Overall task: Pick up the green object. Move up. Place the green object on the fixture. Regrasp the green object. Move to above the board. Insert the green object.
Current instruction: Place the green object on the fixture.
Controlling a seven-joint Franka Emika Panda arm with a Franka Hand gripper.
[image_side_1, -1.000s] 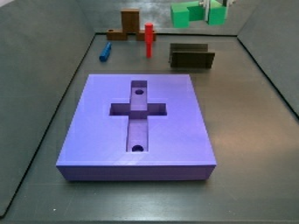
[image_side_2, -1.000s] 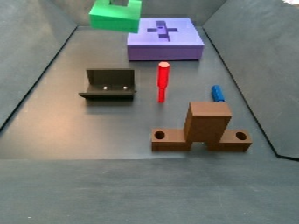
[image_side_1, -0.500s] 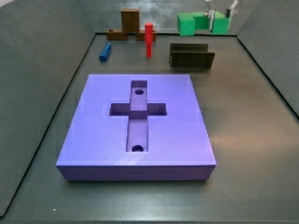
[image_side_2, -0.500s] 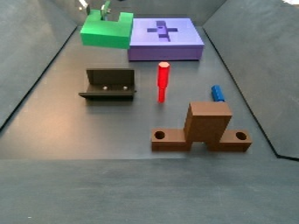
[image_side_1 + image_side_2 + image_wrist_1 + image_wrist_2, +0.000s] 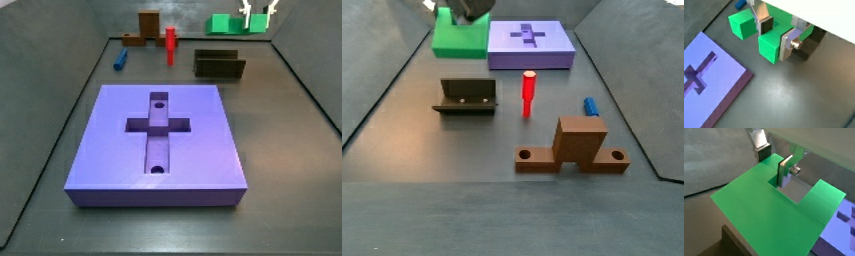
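The gripper (image 5: pixel 776 36) is shut on one prong of the bright green U-shaped object (image 5: pixel 769 47), with one finger in the notch and the other on the outside. It holds the piece in the air. Both also show in another wrist view, gripper (image 5: pixel 773 162) and green object (image 5: pixel 771 213). In the side views the green object (image 5: pixel 225 23) (image 5: pixel 460 37) hangs under the gripper (image 5: pixel 254 12) (image 5: pixel 460 10), beyond the dark fixture (image 5: pixel 219 64) (image 5: pixel 466 96). The purple board (image 5: pixel 158 140) (image 5: pixel 531 45) lies flat with its cross recess open.
A thin red post (image 5: pixel 170 44) (image 5: pixel 529 93), a small blue peg (image 5: pixel 119 60) (image 5: pixel 589 106) and an orange-brown block (image 5: pixel 144 28) (image 5: pixel 576 145) stand on the dark floor. Grey walls close in the floor on the sides.
The gripper has carried the green object lower and sideways, nearer the fixture's side of the floor. The board, fixture and other pieces have not moved.
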